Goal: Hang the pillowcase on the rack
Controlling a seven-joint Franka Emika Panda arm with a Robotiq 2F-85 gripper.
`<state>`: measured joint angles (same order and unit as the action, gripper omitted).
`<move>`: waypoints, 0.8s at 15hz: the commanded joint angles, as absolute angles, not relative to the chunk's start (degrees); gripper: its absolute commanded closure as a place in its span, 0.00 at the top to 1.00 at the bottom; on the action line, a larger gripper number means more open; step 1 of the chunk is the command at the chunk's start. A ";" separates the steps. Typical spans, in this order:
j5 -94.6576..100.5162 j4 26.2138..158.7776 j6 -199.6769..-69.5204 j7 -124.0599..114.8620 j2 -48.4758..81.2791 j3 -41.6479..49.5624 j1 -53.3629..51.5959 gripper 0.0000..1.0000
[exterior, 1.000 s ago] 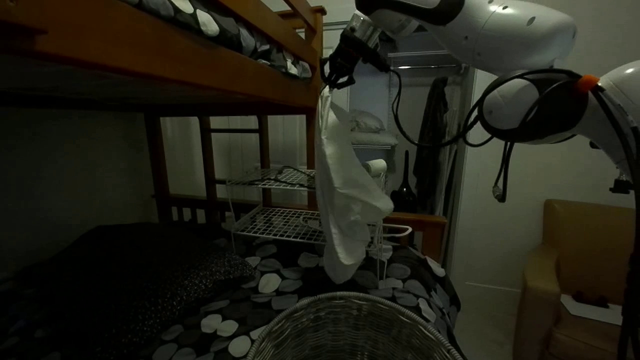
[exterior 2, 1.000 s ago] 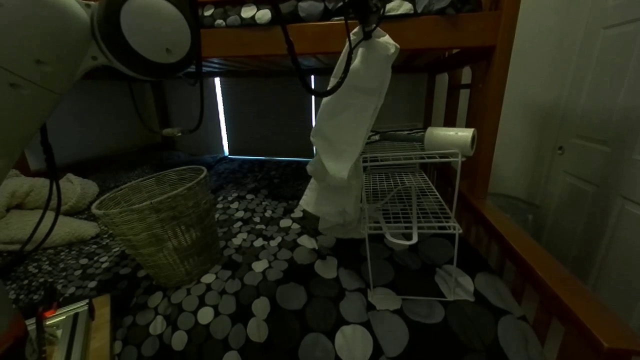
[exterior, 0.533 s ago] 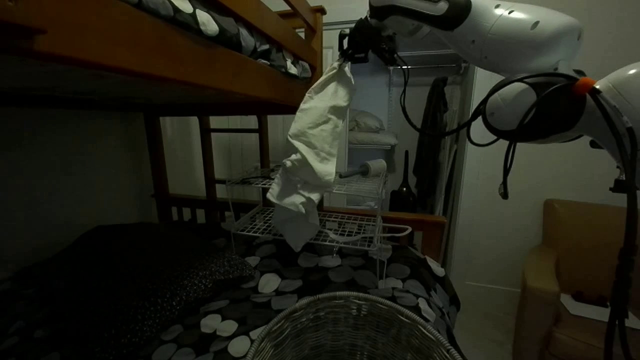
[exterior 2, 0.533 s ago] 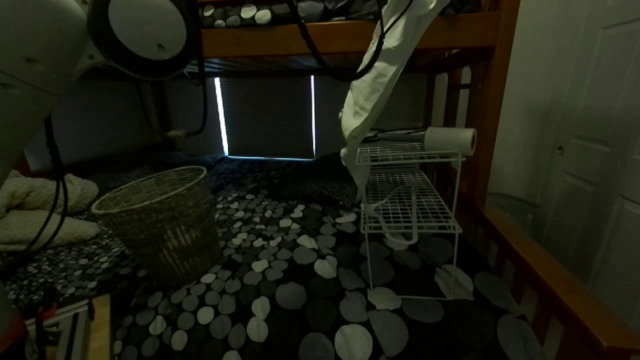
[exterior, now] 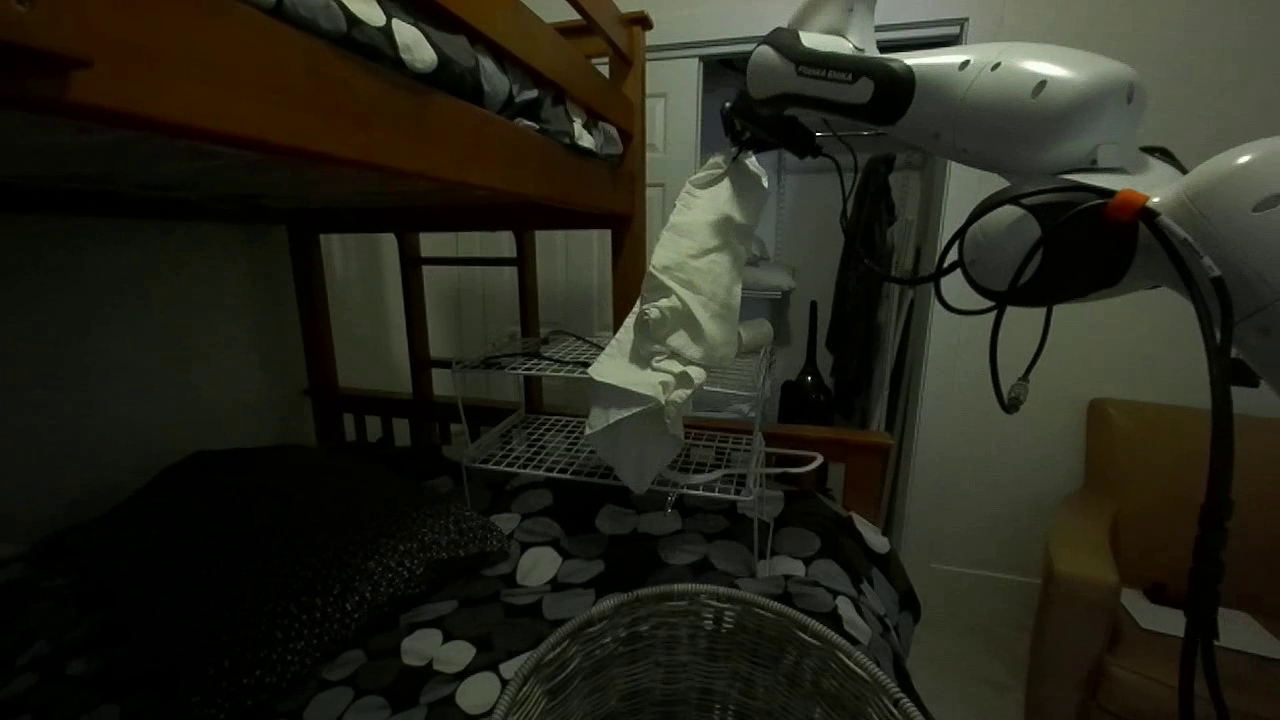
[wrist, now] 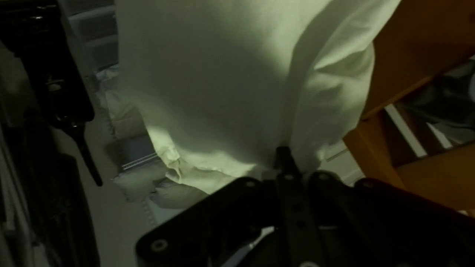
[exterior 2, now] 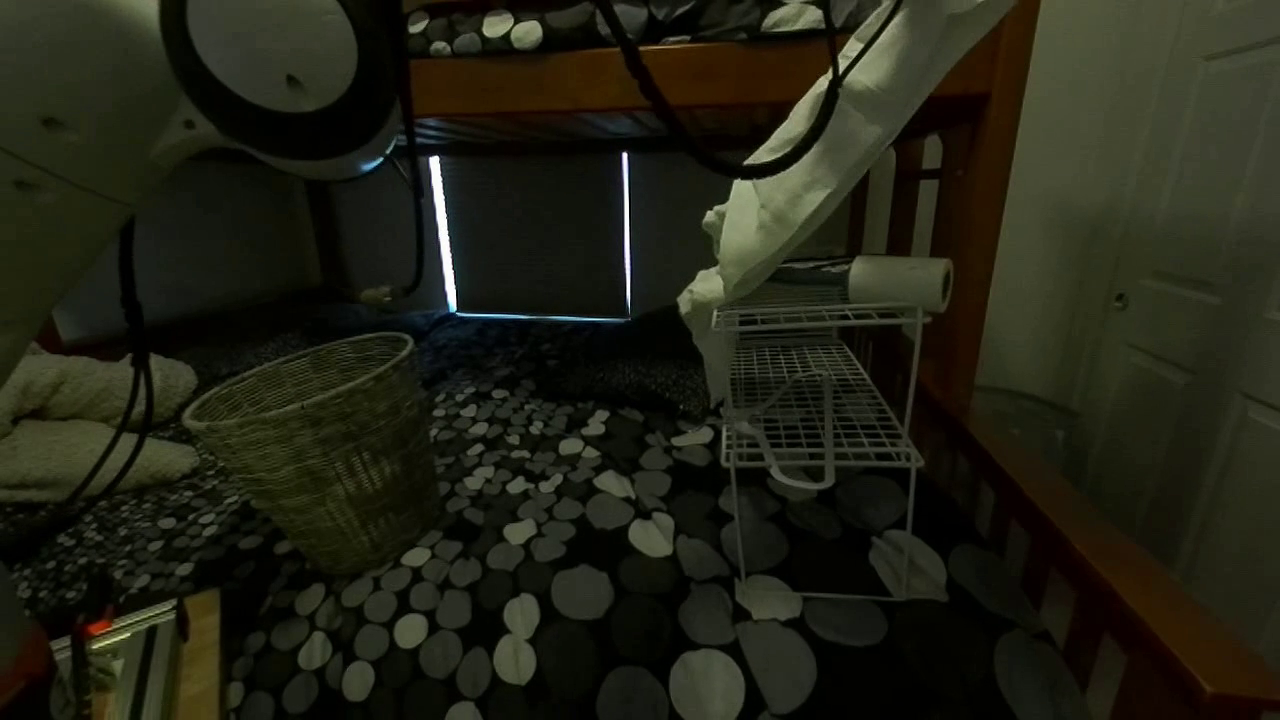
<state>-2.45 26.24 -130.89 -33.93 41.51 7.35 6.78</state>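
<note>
Your gripper (exterior: 738,152) is hanging at about the height of the upper bunk in an exterior view, and its fingers (wrist: 285,163) are pinching the pillowcase (exterior: 690,280) by its gathered top end. In the wrist view the white cloth is filling much of the field, and shadow is obscuring the exact contact. Below your grip the pillowcase is trailing at a slant in loose folds, its lower part bunching and then tapering to a point.

The pillowcase is hanging close to the white wire rack (exterior 2: 870,420) and is overlapping its shelves in both exterior views; these angles are not showing whether cloth and wire are touching. Your Panda arm (exterior: 1010,100) is reaching across toward the rack, with a black cable (exterior: 1220,440) drooping from it.

The rack is standing on a black polka-dot bedspread (exterior 2: 580,595). Its upper shelf is carrying a lint roller (exterior 2: 900,283) and a dark cord (exterior: 535,356); a white loop (exterior 2: 828,430) is projecting past the lower shelf's edge.

Farther along the bedspread, a wicker basket (exterior 2: 330,460) is standing upright, well apart from the rack, with cream fleecy fabric (exterior 2: 110,385) lying near it. A black speckled pillow (exterior: 380,560) is also lying on the bedspread. The wooden bunk bed (exterior: 430,130) is extending overhead.

Farthest out, a tan armchair (exterior: 1180,450) is standing to one side, a dark garment (exterior: 866,230) is hanging in the closet (exterior: 815,250), and light is edging a window blind (exterior 2: 535,235).
</note>
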 commanded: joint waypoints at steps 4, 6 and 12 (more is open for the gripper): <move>1.55 24.54 -129.25 -38.67 49.08 10.08 5.94 0.29; 2.33 24.65 -127.48 -38.85 49.60 10.25 5.24 0.43; -1.39 27.33 -114.39 -32.01 41.48 4.40 2.08 0.89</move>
<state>0.84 25.38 -123.32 -36.26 47.40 8.09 3.31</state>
